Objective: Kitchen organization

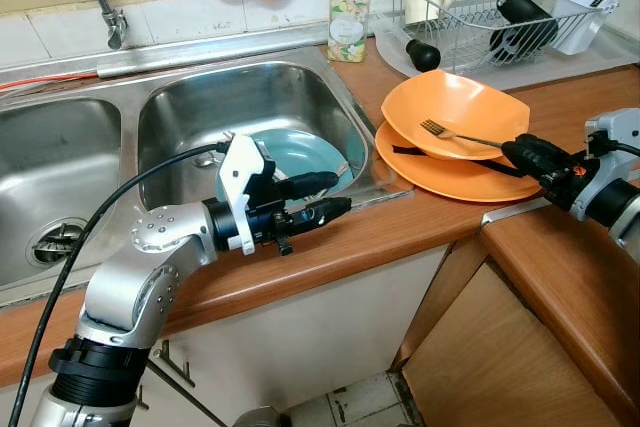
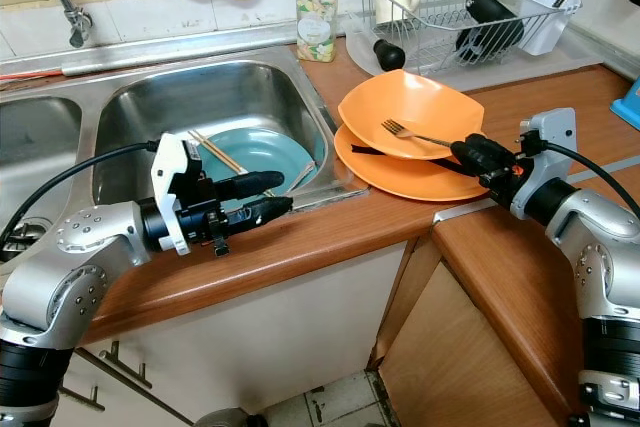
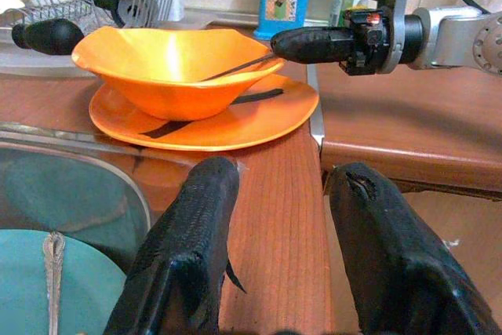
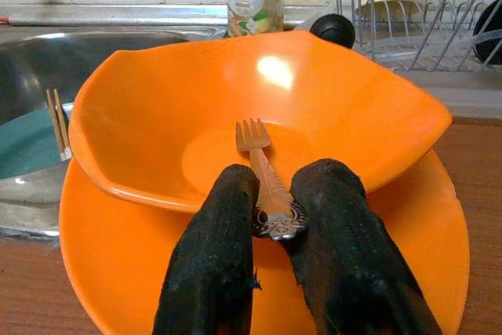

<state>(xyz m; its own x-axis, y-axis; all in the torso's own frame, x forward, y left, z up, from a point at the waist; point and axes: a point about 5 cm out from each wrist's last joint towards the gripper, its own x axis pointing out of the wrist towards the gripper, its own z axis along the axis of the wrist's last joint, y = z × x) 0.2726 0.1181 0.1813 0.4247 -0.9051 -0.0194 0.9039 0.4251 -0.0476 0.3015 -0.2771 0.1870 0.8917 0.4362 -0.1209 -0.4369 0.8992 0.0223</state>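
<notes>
An orange bowl [image 1: 455,112] sits in an orange plate [image 1: 450,179] on the wooden counter, right of the sink. A metal fork [image 4: 263,164] lies in the bowl, its handle over the near rim. My right gripper [image 1: 522,152] is shut on that handle end, at the bowl's right side. Over the counter's edge by the right sink basin, my left gripper [image 1: 338,195] is open and holds nothing, pointing toward the plate. A teal plate [image 1: 298,152] lies in the basin with chopsticks [image 2: 215,152] and a spoon [image 3: 52,260] on it.
A wire dish rack [image 1: 480,7] with a mug, a black bottle and a white cup stands at the back right. A soap bottle [image 1: 349,12] stands behind the sink and the faucet [image 1: 105,7] at the back left. A dark strip [image 1: 405,150] lies between bowl and plate.
</notes>
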